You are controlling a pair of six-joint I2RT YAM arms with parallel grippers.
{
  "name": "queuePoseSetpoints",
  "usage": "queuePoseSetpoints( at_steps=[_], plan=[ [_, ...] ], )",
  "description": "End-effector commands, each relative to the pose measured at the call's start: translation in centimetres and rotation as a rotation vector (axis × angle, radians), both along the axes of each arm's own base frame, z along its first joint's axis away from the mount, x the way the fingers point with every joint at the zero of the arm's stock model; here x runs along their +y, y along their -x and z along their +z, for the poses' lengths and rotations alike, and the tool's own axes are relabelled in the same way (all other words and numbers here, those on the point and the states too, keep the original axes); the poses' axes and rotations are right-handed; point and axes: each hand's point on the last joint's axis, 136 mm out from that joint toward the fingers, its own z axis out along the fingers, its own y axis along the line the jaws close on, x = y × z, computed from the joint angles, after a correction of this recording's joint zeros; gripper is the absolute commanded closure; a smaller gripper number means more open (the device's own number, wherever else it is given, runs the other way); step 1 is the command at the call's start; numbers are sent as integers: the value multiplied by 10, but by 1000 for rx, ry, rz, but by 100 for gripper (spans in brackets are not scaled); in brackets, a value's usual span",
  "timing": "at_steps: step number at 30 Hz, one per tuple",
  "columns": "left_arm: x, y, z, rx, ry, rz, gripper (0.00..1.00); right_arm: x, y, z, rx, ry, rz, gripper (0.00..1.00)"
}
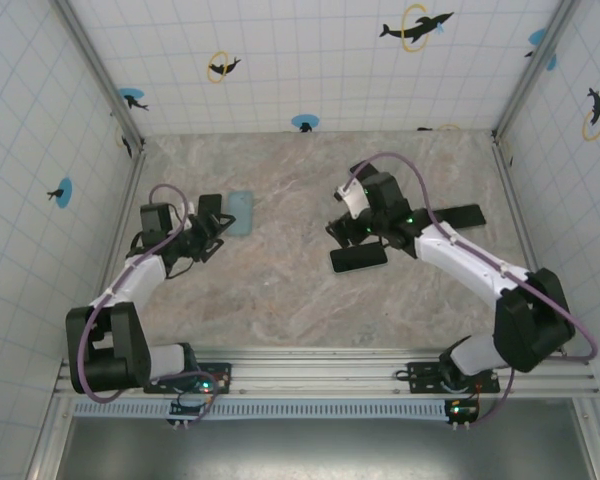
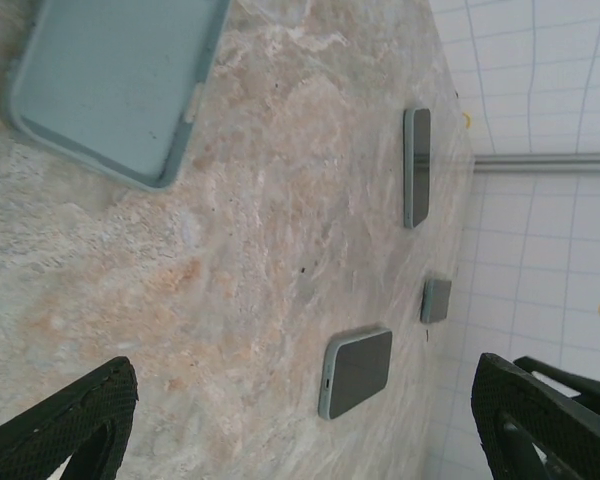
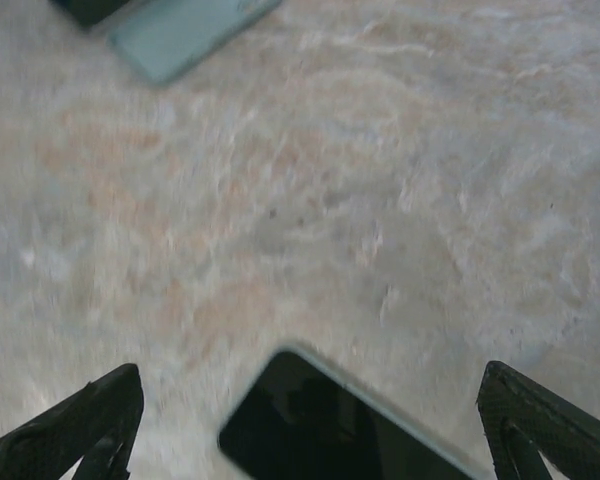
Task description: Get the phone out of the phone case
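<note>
- Phone (image 1: 358, 258) lies flat on the counter (image 1: 280, 290) with its dark screen up. A pale rim runs round it, and I think that is its case.
- Its long side runs from 9 o'clock to 3 o'clock in the top view, tipped up a little at the 3 o'clock end.
- Right hand (image 1: 338, 232) hangs just above it. The phone is at 6 o'clock from the hand, very close.
- The right hand's fingers are wide apart and hold nothing. In the right wrist view the phone sits low between the two fingers and does not touch them.
- Left hand (image 1: 216, 227) is well away at 9 o'clock. It is also wide apart and holds nothing. It is just beside a light blue case (image 1: 240, 212) with no phone in it.
- So the right arm is the nearer one. I think it must come down and a bit toward 6 o'clock to reach the phone's long edges.
</note>
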Motion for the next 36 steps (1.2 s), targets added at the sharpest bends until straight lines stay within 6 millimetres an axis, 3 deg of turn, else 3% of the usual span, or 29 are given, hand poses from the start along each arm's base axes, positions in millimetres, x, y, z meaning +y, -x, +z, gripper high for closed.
queuePoseSetpoints(
  at_steps=[1,11,13,15,21,26,36],
  plan=[
    [-6,-4,2,-6,10,-22,11,-20,22,-19,-9,119,133,11],
    [-15,-6,2,-15,13,-52,11,-57,36,-74,-12,355,362,9],
    [-16,-3,0,-13,14,-58,11,-57,31,-76,11,356,390,9],
    [-17,-1,0,-14,15,-63,11,-57,28,-81,22,379,434,0],
    [-17,3,-2,-17,10,-67,11,-66,22,-109,53,511,562,1],
    [-17,7,-2,-19,6,-63,11,-61,4,-116,24,541,589,1],
    [-18,10,-2,-22,6,-67,11,-53,-8,-137,77,578,647,1]
  ],
)
